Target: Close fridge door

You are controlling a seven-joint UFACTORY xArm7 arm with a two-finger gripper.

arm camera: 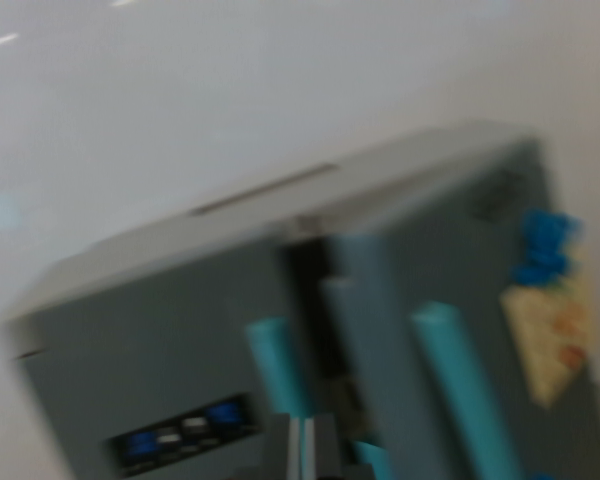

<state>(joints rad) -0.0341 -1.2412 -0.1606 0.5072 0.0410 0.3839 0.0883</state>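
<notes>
Fridge door (pixel 450 330), right of the grey fridge (pixel 160 340) body and ajar by a dark gap, looks like a light, stiff toy panel that should swing freely; push its flat face beside the teal handle (pixel 465 390). It is grey with a blue magnet (pixel 545 245) (blurred) and a pale note (pixel 555 335); the pincer (pixel 310 450) shows only dimly at the bottom edge, so I cannot tell whether it is apart or together.

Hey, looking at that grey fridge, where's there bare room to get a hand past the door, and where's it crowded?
Bare room: the pale surface left of and above the fridge. Also the plain door panel between the right teal handle and the yellow sticker. Crowded: the dark gap between the two doors, flanked by teal handles. The picture is blurred.
</notes>
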